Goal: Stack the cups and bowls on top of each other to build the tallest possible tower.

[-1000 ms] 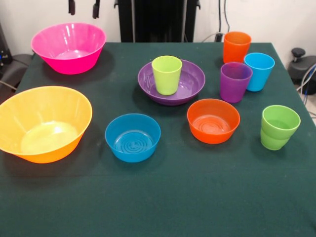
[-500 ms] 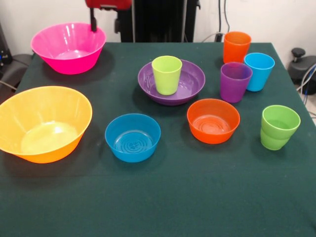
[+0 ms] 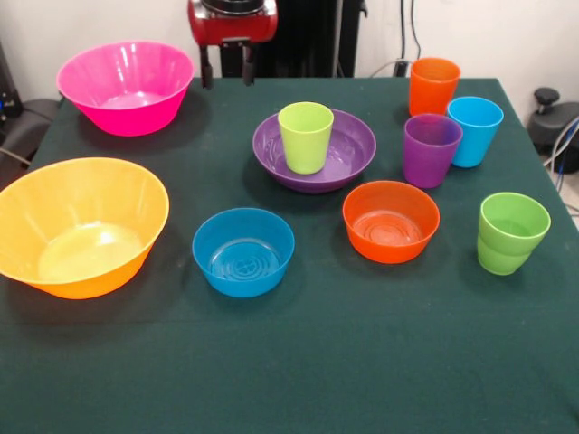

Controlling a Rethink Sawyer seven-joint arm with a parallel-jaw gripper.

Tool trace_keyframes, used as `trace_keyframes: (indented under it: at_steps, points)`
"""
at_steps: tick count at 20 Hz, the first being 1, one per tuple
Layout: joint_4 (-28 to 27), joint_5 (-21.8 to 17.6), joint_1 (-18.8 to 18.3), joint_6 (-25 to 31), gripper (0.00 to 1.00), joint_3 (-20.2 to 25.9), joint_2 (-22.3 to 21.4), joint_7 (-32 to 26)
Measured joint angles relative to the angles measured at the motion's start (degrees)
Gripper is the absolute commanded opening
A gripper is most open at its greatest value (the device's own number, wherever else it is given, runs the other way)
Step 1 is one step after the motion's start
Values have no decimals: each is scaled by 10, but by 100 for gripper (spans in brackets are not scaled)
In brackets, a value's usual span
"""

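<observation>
The gripper (image 3: 226, 76) hangs over the far edge of the table (image 3: 298, 362), its two dark fingers apart with nothing between them, so it is open and empty. It sits just to the side of the big pink bowl (image 3: 126, 87) at the far left corner and somewhat behind the purple bowl (image 3: 315, 150) near the table's middle.

The tower so far is only two pieces: the lime-yellow cup (image 3: 305, 136) stands upright inside the wide purple bowl. The small blue bowl (image 3: 243, 251) is not yet on it; it rests open side up on the cloth, nearer the front edge and to the left of the small orange bowl (image 3: 391, 221). The big yellow-orange bowl (image 3: 80, 224) fills the left edge. Along the right side stand the orange cup (image 3: 433, 86), the light blue cup (image 3: 474, 130) and the purple cup (image 3: 431, 150) close together, with the green cup (image 3: 511, 232) apart from them, closer to the front.

The step in hand looks like the approach to the next piece, most likely the purple bowl with the lime-yellow cup in it. That calls for travelling forward to the purple bowl's left rim without clipping the lime-yellow cup, dropping one finger inside that rim and one outside, and closing on the wall.
</observation>
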Motion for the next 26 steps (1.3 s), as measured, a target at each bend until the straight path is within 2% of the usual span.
trace_keyframes:
  at_steps: [8, 12, 21, 26]
  points:
    - [-1, -44, -13, -23, 100, 41, 8, 0]
    - [-2, -64, -23, -56, 100, 61, 8, 0]
    - [-2, -78, -26, -126, 100, 79, 8, 0]
    - [-6, -79, -23, -133, 100, 79, 14, 0]
